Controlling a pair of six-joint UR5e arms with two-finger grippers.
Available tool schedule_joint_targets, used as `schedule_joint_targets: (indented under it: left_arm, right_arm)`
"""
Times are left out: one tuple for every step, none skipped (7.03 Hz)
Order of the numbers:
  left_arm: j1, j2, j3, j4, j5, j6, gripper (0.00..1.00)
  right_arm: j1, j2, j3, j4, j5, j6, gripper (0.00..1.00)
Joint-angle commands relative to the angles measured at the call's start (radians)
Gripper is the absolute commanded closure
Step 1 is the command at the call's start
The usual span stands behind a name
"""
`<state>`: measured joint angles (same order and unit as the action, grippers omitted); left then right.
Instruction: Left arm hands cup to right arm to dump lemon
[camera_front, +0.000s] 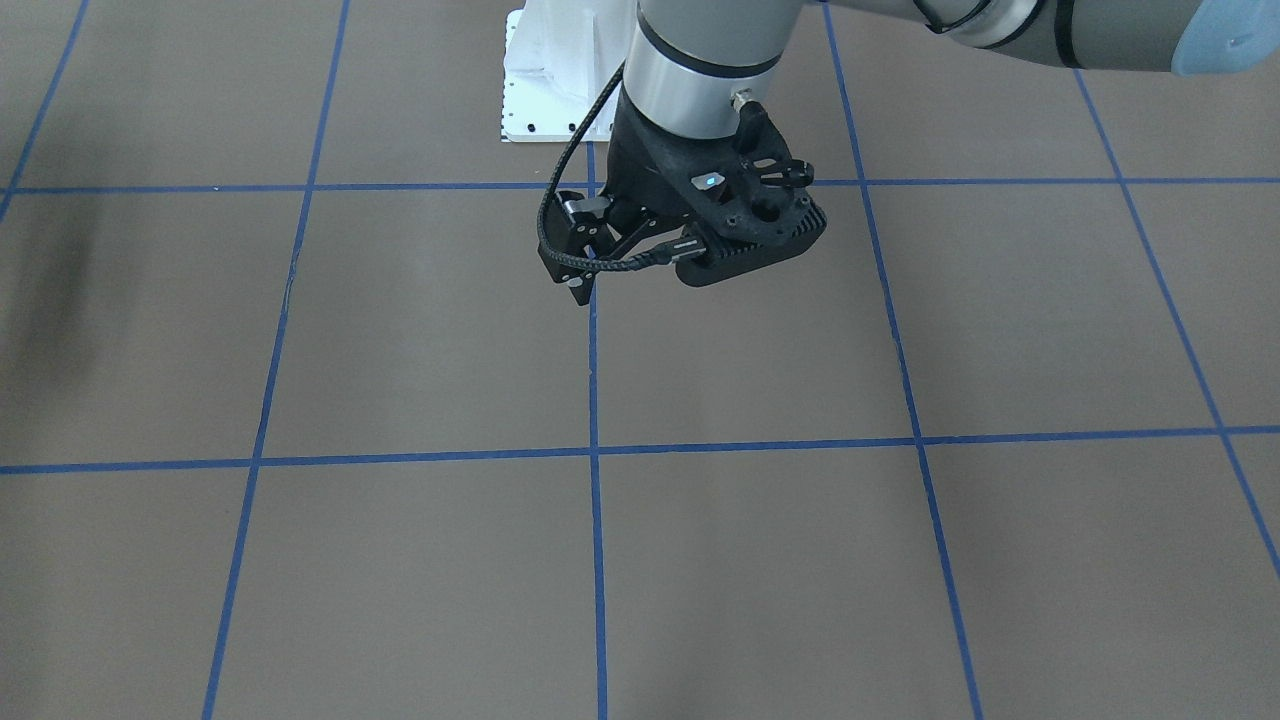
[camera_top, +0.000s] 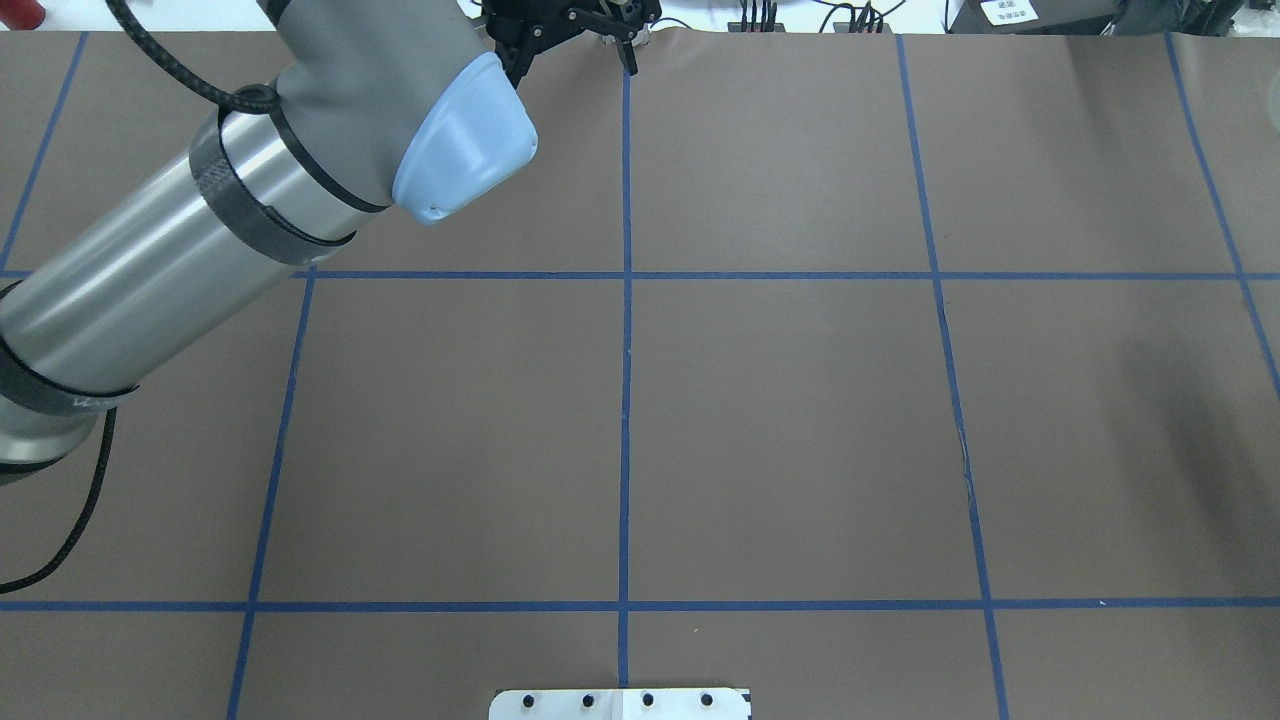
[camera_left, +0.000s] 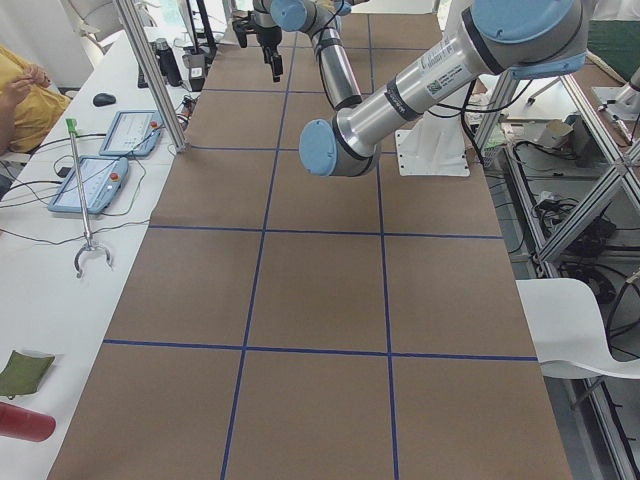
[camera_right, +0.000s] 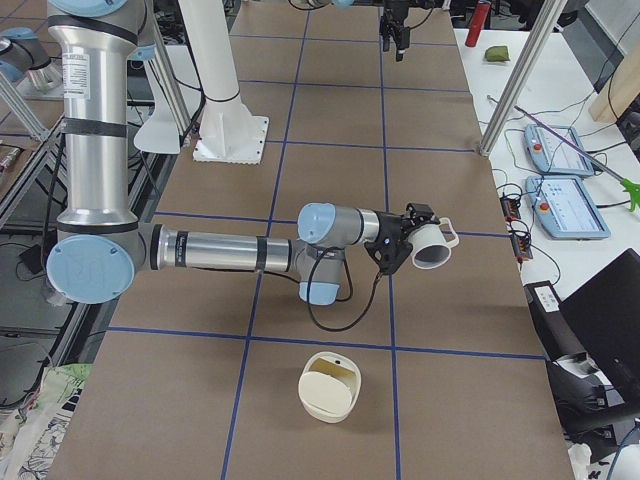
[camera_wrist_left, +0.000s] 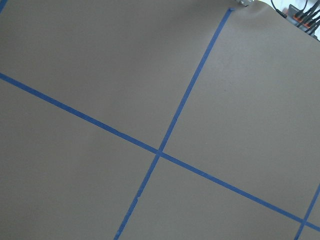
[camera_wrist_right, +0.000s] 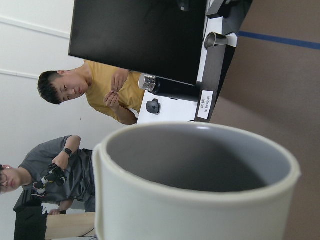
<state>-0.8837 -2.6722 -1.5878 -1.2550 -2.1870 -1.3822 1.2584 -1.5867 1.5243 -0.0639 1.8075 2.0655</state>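
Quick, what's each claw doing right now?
Left claw: open, empty.
Right claw: cup at its tip, tipped sideways; closed on it.

Brown paper over the surface (camera_top: 800, 430), marked off into large squares by blue tape lines (camera_top: 625, 400). Along one long side, a white desk (camera_left: 40, 290) with two tablet-like control pads (camera_left: 90, 185), a dark mouse (camera_left: 103, 99), a folded green cloth (camera_left: 25, 372) and a red cylinder (camera_left: 20, 423). Silver frame post (camera_left: 150, 70) at the desk's edge. White chair (camera_left: 575, 325) on the opposite side. In the right wrist view, a large black monitor (camera_wrist_right: 140, 40) against a pale wall (camera_wrist_right: 30, 50), with a person in yellow (camera_wrist_right: 100, 95) and a person in grey (camera_wrist_right: 65, 175). Soft, even light
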Motion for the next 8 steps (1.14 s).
schedule_joint_targets:
  left_arm:
    - [0.008,0.005,-0.032,0.002,-0.002,0.031,0.0]
    - [0.017,0.003,-0.031,-0.001,0.0,0.031,0.0]
    - [0.026,-0.005,-0.029,0.002,0.0,0.016,0.0]
    - [0.028,-0.018,-0.021,0.0,0.001,-0.007,0.0]
    - [0.032,-0.021,-0.009,0.0,0.001,-0.008,0.01]
    - [0.031,-0.023,-0.008,-0.001,0.0,-0.003,0.01]
    - [0.032,-0.029,-0.008,-0.003,-0.002,-0.001,0.07]
    - [0.032,-0.047,0.0,0.006,-0.007,-0.006,0.08]
  right_arm:
    - [-0.121,0.1,0.002,-0.101,-0.092,-0.306,0.85]
    - [-0.21,0.135,0.004,-0.131,-0.199,-0.472,0.85]
    - [-0.314,0.169,0.004,-0.195,-0.352,-0.625,0.85]
    - [-0.391,0.219,0.004,-0.259,-0.47,-0.742,0.85]
    - [-0.492,0.252,0.004,-0.292,-0.61,-0.891,0.85]
    - [-0.595,0.295,0.004,-0.362,-0.757,-1.006,0.84]
    - [-0.7,0.369,0.004,-0.46,-0.921,-1.025,0.84]
    - [-0.79,0.458,0.005,-0.623,-1.062,-1.027,0.84]
